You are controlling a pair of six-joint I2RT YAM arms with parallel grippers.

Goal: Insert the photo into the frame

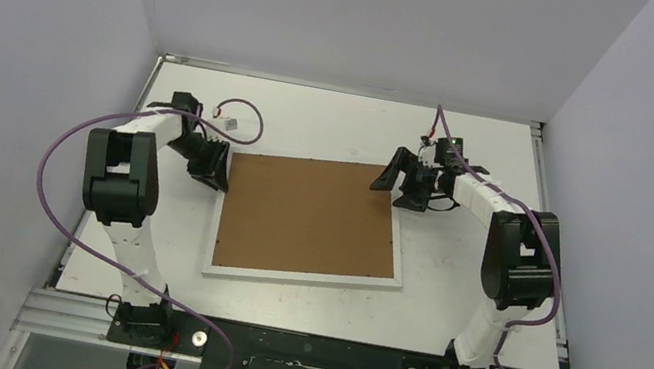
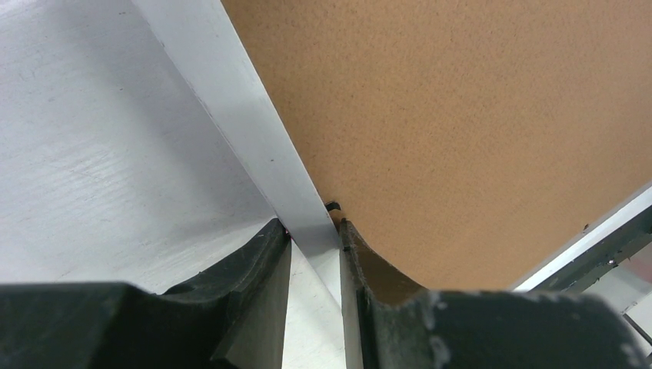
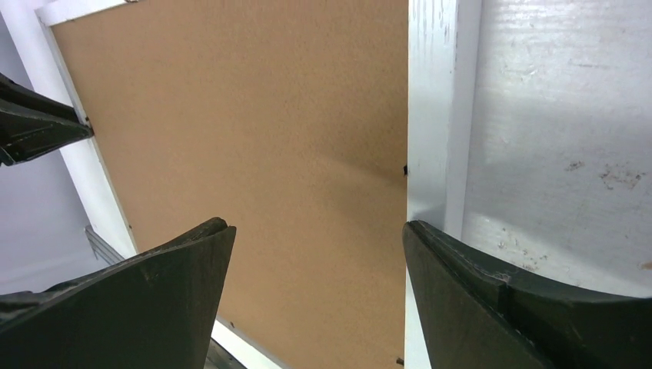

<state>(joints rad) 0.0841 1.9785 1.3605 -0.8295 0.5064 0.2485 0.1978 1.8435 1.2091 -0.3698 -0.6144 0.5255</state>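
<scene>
The frame (image 1: 306, 277) lies flat in the middle of the desk (image 1: 452, 318), turned a little, with its thin white edge all round. A brown backing board (image 1: 307, 217) fills its middle. At the frame's ten o'clock corner the left jaws are pinched shut on the white edge, with the desk on one side of them and the board on the other. At the one o'clock corner the right jaws are wide open over the frame, half above the brown board and half above the white edge. The left arm (image 1: 122, 174) is at nine o'clock from the frame, the right arm (image 1: 519, 254) at three o'clock
</scene>
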